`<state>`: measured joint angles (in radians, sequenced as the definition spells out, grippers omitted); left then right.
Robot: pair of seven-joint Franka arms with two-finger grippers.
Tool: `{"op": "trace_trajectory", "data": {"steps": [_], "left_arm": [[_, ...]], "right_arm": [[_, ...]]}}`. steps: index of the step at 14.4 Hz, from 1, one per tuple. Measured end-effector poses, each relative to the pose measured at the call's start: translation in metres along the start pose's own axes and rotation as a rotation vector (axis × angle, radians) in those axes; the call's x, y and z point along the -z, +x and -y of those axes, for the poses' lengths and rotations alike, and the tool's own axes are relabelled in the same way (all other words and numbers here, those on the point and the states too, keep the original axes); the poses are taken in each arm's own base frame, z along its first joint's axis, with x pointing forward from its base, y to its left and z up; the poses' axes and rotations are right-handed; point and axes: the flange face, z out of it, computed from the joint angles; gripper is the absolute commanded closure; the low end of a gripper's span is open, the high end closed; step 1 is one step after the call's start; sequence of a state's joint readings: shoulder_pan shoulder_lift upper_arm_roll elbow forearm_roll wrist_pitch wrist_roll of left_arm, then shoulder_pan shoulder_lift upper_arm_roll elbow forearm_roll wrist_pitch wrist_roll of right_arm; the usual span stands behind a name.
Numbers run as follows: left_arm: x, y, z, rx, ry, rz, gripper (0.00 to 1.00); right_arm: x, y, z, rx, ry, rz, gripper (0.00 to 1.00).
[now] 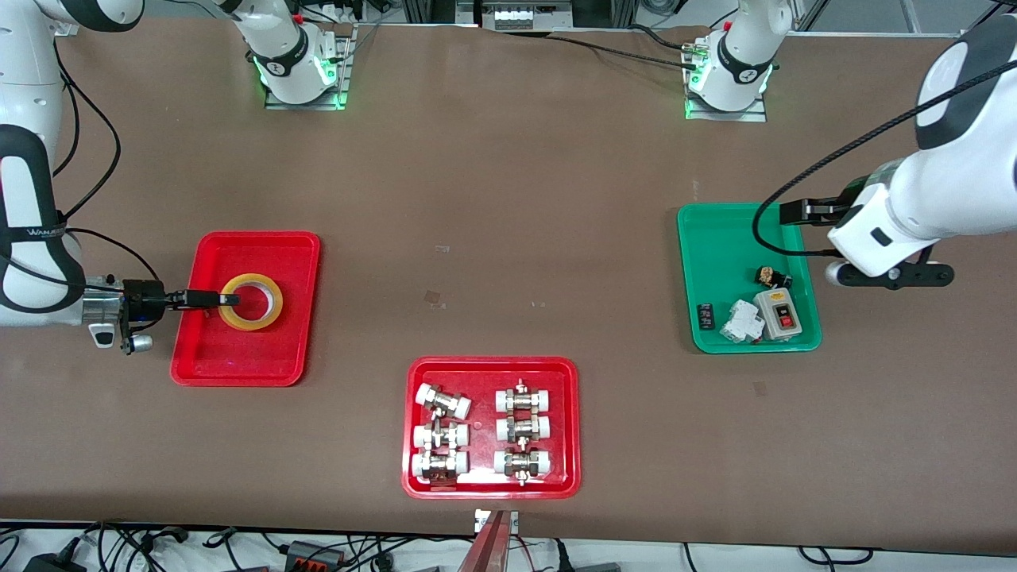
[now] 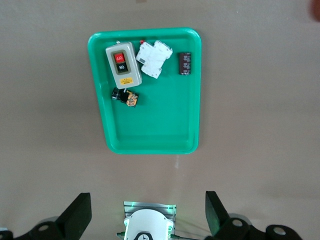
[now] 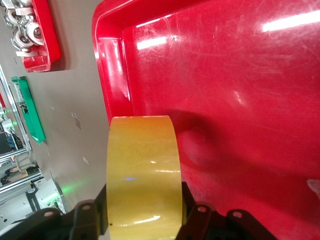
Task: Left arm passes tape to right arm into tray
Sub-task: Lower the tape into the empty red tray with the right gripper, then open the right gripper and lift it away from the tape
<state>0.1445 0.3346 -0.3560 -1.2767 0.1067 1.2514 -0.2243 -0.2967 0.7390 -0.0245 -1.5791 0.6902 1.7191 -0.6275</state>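
The yellow tape (image 1: 262, 321) is in the plain red tray (image 1: 238, 357), toward the right arm's end of the table. My right gripper (image 1: 228, 300) reaches in level from that end and is opening at the roll's edge. In the right wrist view the tape (image 3: 142, 170) sits between the black fingers (image 3: 85, 215) of the right gripper (image 3: 145, 220), just over the tray floor (image 3: 240, 100). I cannot tell whether the roll rests on the floor. My left gripper (image 1: 890, 275) hangs open and empty high over the edge of the green tray. Its fingers (image 2: 77, 215) stand wide apart.
A green tray (image 1: 715, 254) with a grey switch box (image 1: 779, 314) and small electrical parts lies toward the left arm's end; it also shows in the left wrist view (image 2: 150, 125). A red tray (image 1: 568, 421) of metal fittings lies nearest the front camera, mid-table.
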Motion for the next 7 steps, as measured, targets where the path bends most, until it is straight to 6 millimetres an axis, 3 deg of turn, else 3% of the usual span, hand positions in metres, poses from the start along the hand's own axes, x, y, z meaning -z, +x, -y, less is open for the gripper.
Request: {"op": "trace_trajectory", "data": {"steps": [4,7], "left_arm": [[0.021,0.005,0.021,0.04,-0.031,-0.101,0.0],[0.037,-0.006,0.017,0.037,-0.031,-0.148,0.0]], "right_arm": [[-0.014,0.008,0.013,0.042,-0.075,0.027,0.0],[-0.03,0.016,0.021,0.084,-0.175,0.049,0.0]]}}
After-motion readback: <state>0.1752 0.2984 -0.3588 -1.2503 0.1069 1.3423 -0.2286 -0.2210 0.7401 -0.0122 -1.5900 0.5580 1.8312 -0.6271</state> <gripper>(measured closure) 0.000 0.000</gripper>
